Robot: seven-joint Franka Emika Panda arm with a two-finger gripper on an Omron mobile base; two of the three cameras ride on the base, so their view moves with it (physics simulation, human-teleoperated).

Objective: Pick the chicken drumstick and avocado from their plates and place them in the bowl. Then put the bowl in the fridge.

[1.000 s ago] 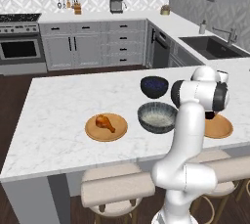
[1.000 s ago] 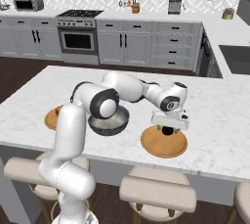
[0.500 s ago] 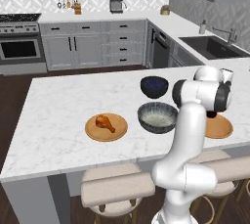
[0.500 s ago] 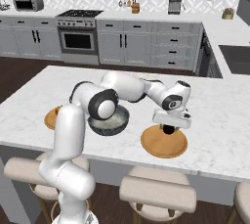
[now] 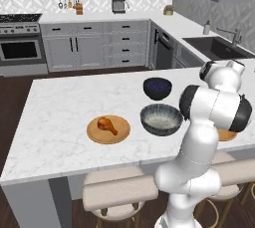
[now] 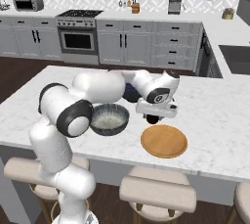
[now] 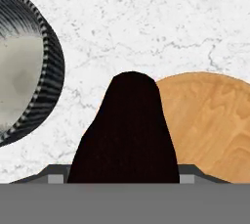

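Note:
My gripper [image 6: 155, 114] is shut on the avocado [image 6: 152, 119], a dark pear-shaped fruit held just above the counter between the grey speckled bowl [image 6: 108, 119] and the bare wooden plate [image 6: 164, 141]. In the hand view the avocado [image 7: 127, 135] fills the middle, with the bowl [image 7: 29, 96] to its left and the plate [image 7: 215, 120] to its right. The chicken drumstick [image 5: 107, 124] lies on the other plate [image 5: 94, 133], left of the bowl [image 5: 161, 119]. The fridge is out of view.
A glossy dark navy bowl [image 5: 157, 87] stands just behind the grey bowl. Stools line the island's near edge. Behind the island are grey cabinets, a stove [image 6: 78, 32] and a sink [image 5: 216, 48] at the right.
The gripper closed on the avocado over the right plate, then lifted it and carried it left toward the grey bowl. That plate now lies bare.

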